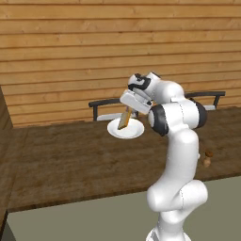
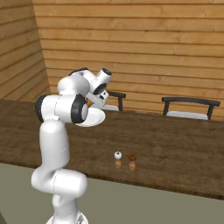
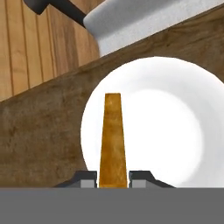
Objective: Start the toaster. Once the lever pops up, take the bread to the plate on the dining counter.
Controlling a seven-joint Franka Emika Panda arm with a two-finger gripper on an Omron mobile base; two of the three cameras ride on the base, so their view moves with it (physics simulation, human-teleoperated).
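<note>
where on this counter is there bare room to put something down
The dining counter is bare over its whole near-left stretch, from the plate forward to the front edge. Between the plate and the two shakers is also free. It is crowded at the plate, where the gripper holds the bread on edge above it.

end effector (image 1: pixel 131 109) gripping bread (image 1: pixel 124 118), above plate (image 1: pixel 125 131)
</note>
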